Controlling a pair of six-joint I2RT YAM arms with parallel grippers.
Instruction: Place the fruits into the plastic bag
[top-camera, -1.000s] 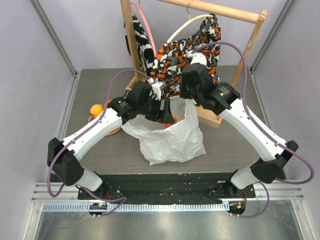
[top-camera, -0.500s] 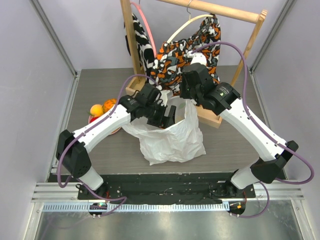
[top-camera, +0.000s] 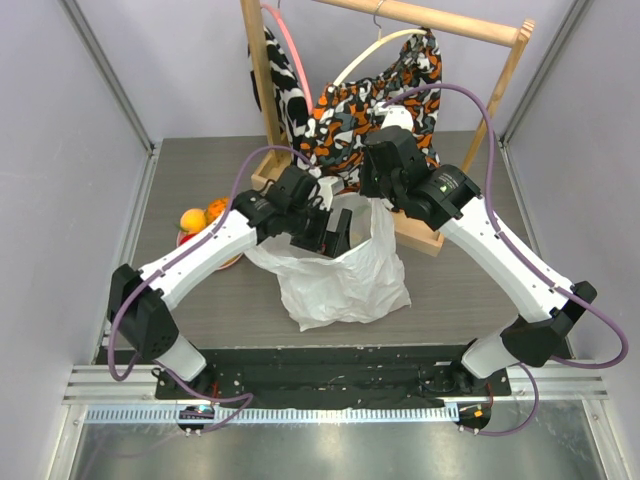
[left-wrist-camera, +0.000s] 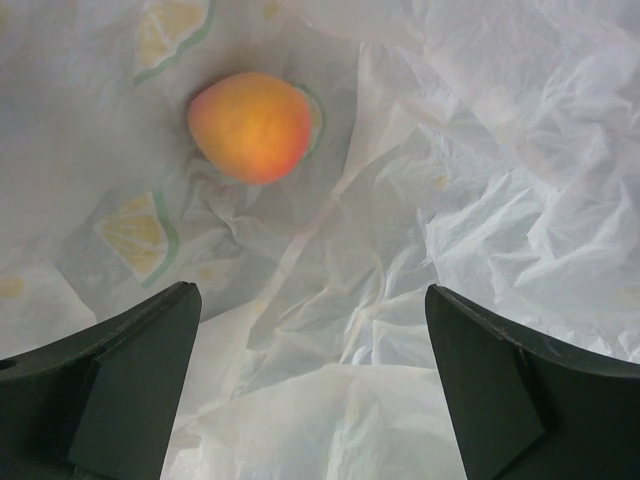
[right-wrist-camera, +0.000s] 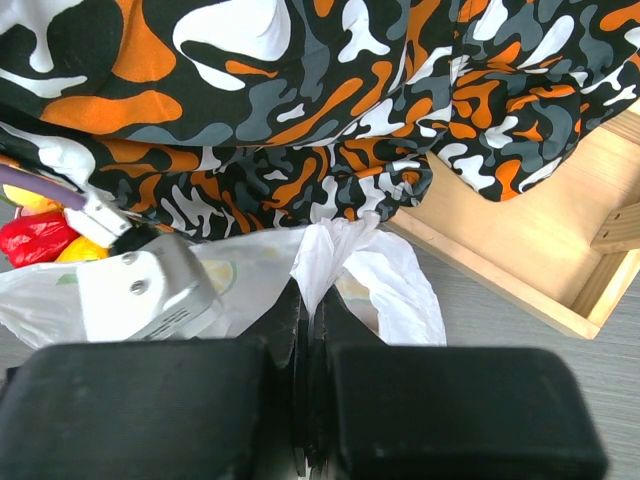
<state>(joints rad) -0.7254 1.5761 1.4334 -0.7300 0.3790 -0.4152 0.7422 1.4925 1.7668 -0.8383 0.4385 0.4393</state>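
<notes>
The plastic bag stands open mid-table. My right gripper is shut on its handle loop and holds that side up. My left gripper is open and empty in the bag's mouth, with its fingers wide apart over the crinkled plastic. A pink-orange peach lies inside the bag below it, apart from the fingers. Other fruits sit at the left: a yellow-orange round one and an orange one. In the right wrist view a shiny red fruit and a yellow one show.
A wooden rack base lies behind the bag on the right, its upright post behind the left gripper. The orange-black-white patterned cloth hangs from the rack just above the bag. The fruits rest on a pink plate near the left table edge.
My left arm shifted only slightly and its gripper opened wider over the bag's mouth. The right arm and the held handle have not moved.
</notes>
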